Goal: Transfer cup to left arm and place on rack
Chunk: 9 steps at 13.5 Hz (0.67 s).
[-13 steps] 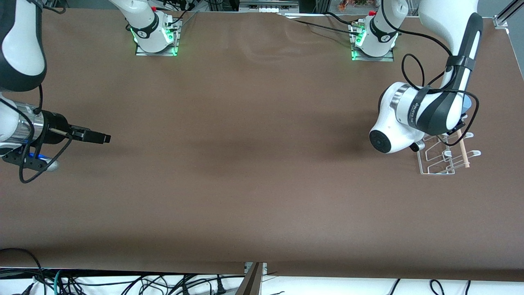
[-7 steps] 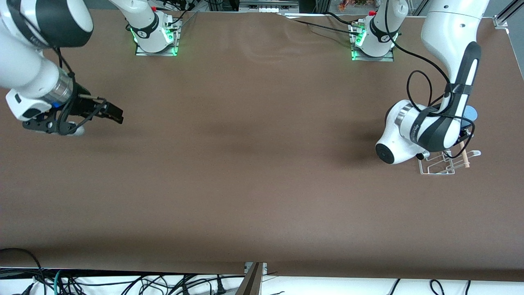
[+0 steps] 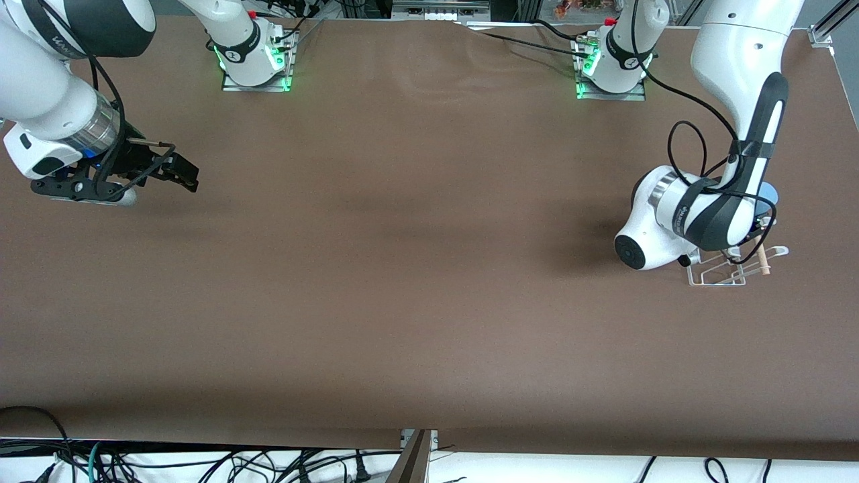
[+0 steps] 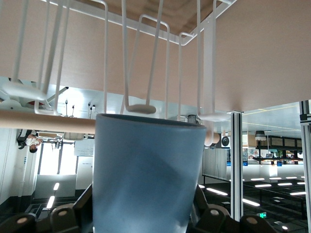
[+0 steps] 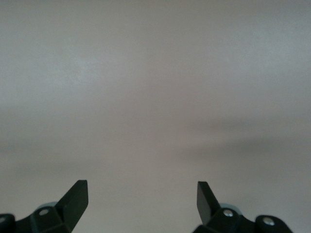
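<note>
My left gripper (image 4: pixel 141 223) grips the light-blue cup (image 4: pixel 146 174) over the wire rack (image 3: pixel 721 268); my right gripper (image 3: pixel 181 173) waits, spread wide.

Right arm: the right gripper (image 3: pixel 180 171) has risen from the mid-left edge of the front view to the upper left, its wrist turned slightly to point straight down, and it hangs over bare bench (image 3: pixel 402 268).

Left arm: the wrist has settled lower over the rack (image 3: pixel 728 265), hiding more of its wire frame; more of the cup (image 3: pixel 768 194) shows past the forearm.
</note>
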Each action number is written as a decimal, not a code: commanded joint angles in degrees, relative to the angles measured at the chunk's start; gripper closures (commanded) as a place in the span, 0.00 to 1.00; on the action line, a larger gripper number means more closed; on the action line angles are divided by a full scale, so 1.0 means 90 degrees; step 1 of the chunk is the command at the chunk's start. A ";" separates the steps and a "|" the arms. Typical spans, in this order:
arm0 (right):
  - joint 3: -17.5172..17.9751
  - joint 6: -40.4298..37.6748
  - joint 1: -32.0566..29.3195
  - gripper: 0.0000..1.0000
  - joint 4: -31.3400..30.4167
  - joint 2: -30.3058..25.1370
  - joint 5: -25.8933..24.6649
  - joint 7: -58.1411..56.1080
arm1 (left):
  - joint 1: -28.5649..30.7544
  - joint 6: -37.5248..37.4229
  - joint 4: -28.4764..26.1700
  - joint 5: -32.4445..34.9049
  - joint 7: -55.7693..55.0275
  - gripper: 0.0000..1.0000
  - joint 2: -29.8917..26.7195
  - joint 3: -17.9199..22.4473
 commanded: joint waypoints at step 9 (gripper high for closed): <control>0.0057 -0.0042 0.0174 0.01 0.0009 0.0012 -0.0096 -0.0024 | -0.0032 -0.0306 0.0678 -0.1162 -0.0223 0.00 -0.0646 -0.0039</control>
